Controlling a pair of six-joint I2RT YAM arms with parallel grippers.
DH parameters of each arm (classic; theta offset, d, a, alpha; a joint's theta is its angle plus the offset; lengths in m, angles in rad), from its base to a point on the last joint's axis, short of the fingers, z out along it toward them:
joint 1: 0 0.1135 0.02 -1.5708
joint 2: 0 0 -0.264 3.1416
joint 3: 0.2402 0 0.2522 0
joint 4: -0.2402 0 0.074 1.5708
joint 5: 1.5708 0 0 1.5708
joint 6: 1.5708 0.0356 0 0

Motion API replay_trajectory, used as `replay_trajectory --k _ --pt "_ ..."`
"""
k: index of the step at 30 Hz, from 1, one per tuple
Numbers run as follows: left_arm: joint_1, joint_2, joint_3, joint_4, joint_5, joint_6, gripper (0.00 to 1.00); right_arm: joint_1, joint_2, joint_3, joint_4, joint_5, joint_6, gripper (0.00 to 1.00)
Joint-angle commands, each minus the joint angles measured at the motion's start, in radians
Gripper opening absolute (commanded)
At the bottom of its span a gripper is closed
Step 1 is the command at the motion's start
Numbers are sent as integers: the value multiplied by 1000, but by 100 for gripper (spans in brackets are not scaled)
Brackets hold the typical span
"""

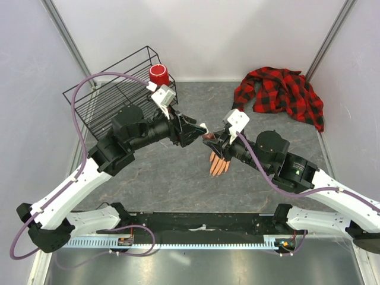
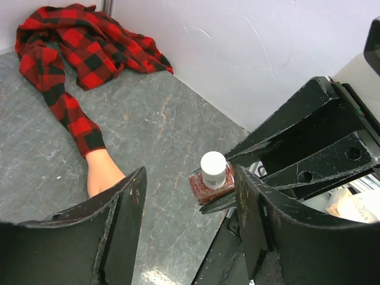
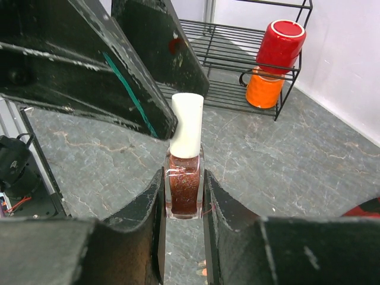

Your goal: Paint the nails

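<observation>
Right gripper (image 3: 183, 181): clamped on polish bottle (image 3: 185, 160).
Left gripper (image 2: 187, 193): held wide around white cap (image 2: 214, 169).
Risk: bottle could be tilted by off-centre closing.

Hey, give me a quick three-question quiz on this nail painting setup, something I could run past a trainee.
1. True or false: the right claw is shut on the polish bottle.
2. What colour is the bottle's cap? A red, B white, C black.
3. In a word: which arm's claw stands open, with one finger on each side of that cap?

Key: 1 true. 2 B. 3 the left claw.
</observation>
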Motion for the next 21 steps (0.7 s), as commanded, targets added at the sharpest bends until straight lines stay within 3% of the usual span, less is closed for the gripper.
replay_trajectory --k 1,5,6,7,10,13,14,16,17,20,21 --pt "-15 20 41 31 -2 -2 64 2 3 44 57 20 -17 0" --pt "-18 39 44 48 35 -1 55 2 -2 42 58 14 -14 0" --pt "-18 42 42 51 61 1 49 2 -5 39 58 14 -14 0" --pt "-18 43 45 51 75 5 35 1 -6 39 60 8 -13 0" --pt "-18 39 27 81 148 16 10 2 -26 30 61 -41 -11 0" --pt "-18 23 -16 190 346 10 2 2 -68 1 72 -163 -16 0" --pt "-18 16 -27 230 468 1 2 2 -101 -23 81 -322 -17 0" --pt "-18 8 -60 327 550 -37 2 2 -140 -53 135 -525 6 0" --pt "-18 -3 -74 359 597 -48 2 2 -173 -85 168 -790 35 0" --pt "-18 -41 -116 436 636 -74 2 2 -204 -167 470 -1078 315 0" --pt "-18 -53 -119 445 642 -77 2 2 -203 -181 599 -1104 375 0"
